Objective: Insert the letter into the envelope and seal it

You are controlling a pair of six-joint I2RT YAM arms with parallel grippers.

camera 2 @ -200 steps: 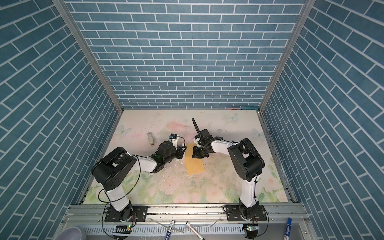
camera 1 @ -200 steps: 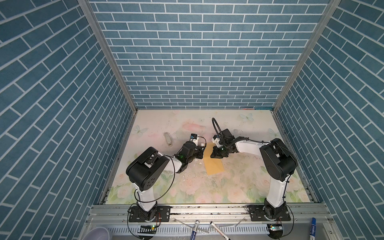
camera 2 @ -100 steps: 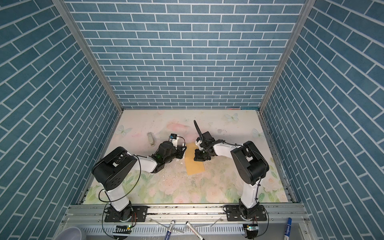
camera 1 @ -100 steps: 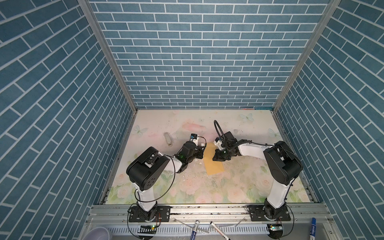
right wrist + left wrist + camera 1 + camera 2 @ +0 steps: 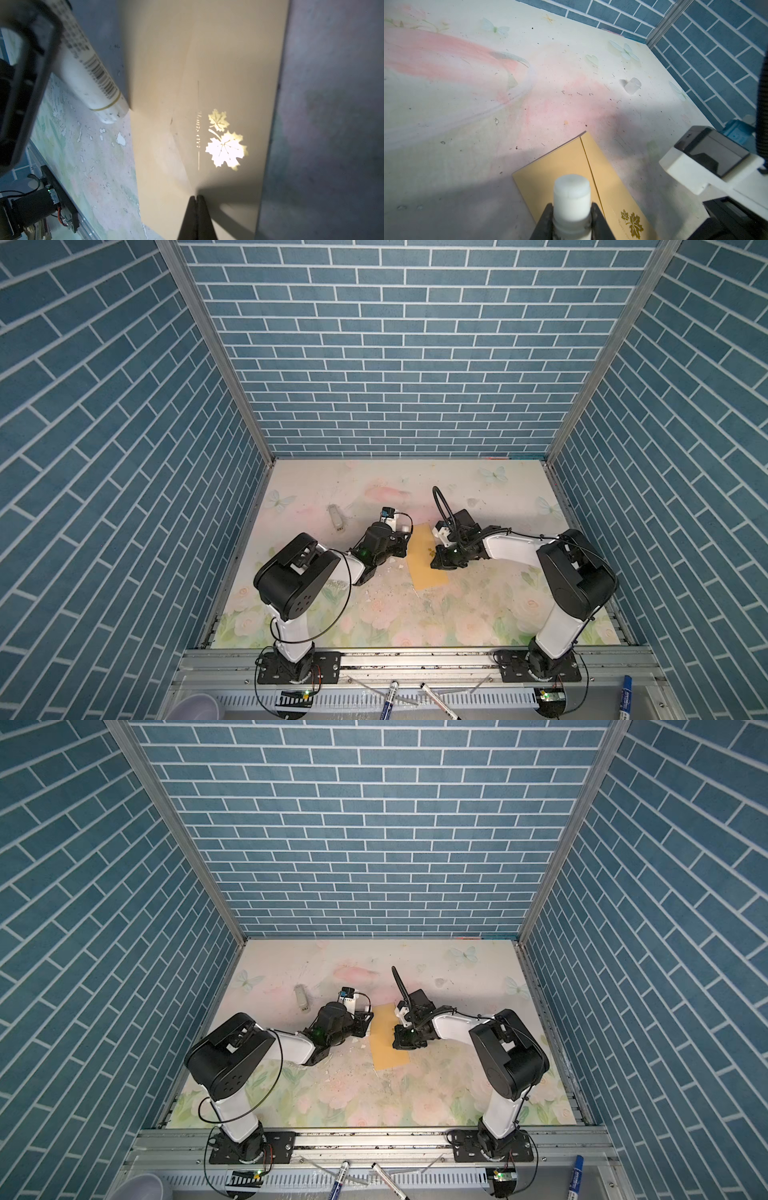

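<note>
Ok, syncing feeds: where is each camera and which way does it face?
Top views: high above the table's front, looking down toward the back wall; left arm and right arm flank the envelope.
Left wrist: on the left arm, looking over the envelope toward the back-right corner; the left fingers, shut on a glue stick, show.
Right wrist: on the right arm, looking down at the envelope; the shut right fingers show.
Both wrists share the glue stick.
</note>
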